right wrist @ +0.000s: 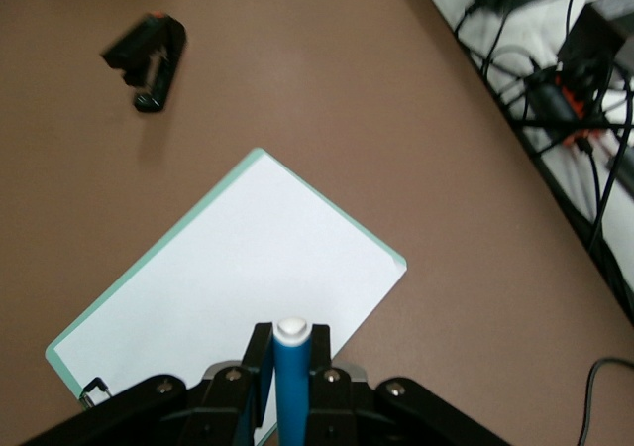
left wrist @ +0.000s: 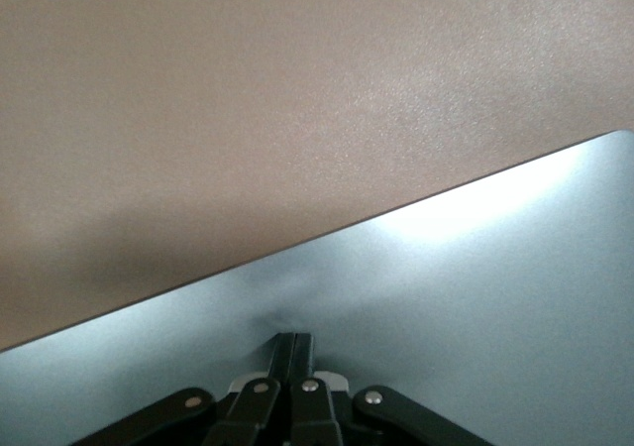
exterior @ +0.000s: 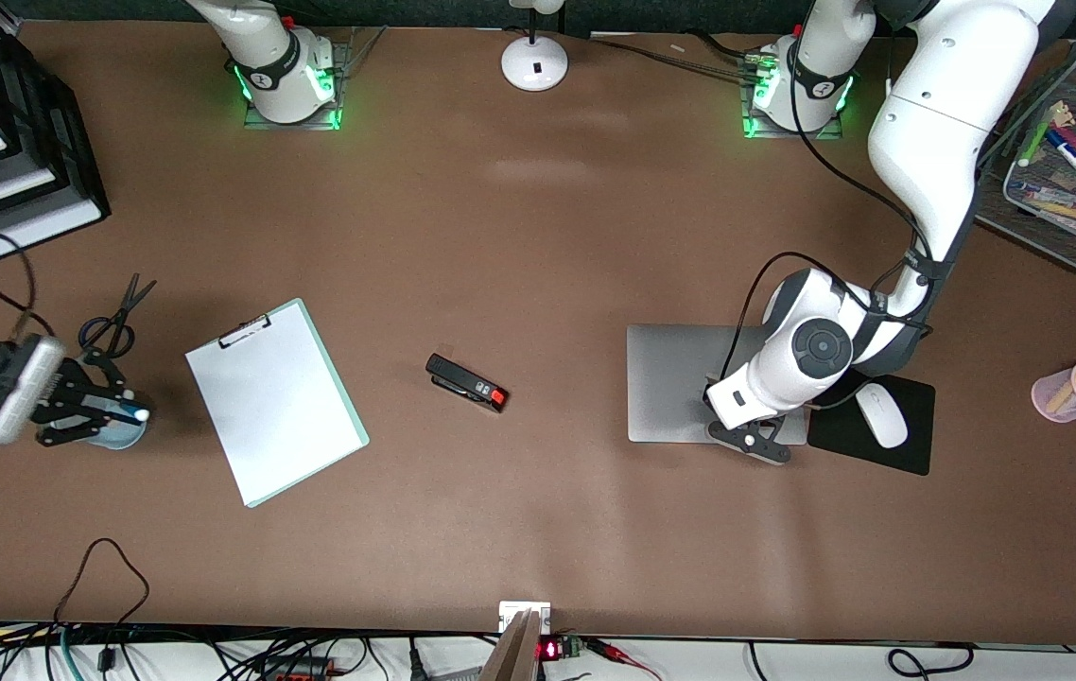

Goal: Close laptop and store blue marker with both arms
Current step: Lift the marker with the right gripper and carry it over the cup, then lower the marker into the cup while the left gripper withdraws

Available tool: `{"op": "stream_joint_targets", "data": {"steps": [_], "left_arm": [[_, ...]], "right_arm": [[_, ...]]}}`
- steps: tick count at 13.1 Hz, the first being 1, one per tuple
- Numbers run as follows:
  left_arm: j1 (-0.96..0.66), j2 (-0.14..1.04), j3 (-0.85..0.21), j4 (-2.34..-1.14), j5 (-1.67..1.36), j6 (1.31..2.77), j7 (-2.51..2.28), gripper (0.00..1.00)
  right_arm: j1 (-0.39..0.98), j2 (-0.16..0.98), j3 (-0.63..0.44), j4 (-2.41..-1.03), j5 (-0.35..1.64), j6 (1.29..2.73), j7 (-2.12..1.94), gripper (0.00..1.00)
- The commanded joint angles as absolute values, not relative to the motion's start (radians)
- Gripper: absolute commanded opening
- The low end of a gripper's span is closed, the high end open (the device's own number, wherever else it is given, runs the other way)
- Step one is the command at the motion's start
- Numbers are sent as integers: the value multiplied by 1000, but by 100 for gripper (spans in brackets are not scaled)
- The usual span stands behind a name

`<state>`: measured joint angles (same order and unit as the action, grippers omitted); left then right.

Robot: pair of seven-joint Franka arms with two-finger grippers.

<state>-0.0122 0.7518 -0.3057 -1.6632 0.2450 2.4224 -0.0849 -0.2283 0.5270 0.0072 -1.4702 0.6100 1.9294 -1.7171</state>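
The laptop (exterior: 680, 378) is seen lid-down on the worktop (exterior: 538, 236) beside the black mouse pad (exterior: 907, 430), with the left gripper (exterior: 754, 442) set at its front edge. Only the left wrist view shows its jaws pressed together on the lid. The blue marker (right wrist: 291, 382) is pinched in the jaws of the right gripper (exterior: 112, 413) over a pale blue cup (exterior: 117, 430); the clipboard (right wrist: 228, 287) and stapler (right wrist: 149, 55) are caught by the right wrist view.

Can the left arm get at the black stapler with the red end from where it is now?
Probably yes. The left gripper rests shut on the closed silver-grey laptop, holding nothing, and only bare brown table lies between it and the black stapler with the red end.
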Motion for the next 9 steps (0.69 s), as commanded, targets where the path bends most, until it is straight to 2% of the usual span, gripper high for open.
{"op": "stream_joint_targets", "data": {"steps": [1,4,9], "left_arm": [[-20,762,-299,-1643,284,2419,-112,0],[-14,733,-302,-1638,284,2376,-104,0],[0,595,-343,-1591,265,2094,-94,0]], "right_arm": [[-300,520,18,-1454,719,1852,-1819,0],[-363,525,18,-1447,770,1792,-1893,0],[-426,570,18,-1445,840,1793,-1928,0]]}}
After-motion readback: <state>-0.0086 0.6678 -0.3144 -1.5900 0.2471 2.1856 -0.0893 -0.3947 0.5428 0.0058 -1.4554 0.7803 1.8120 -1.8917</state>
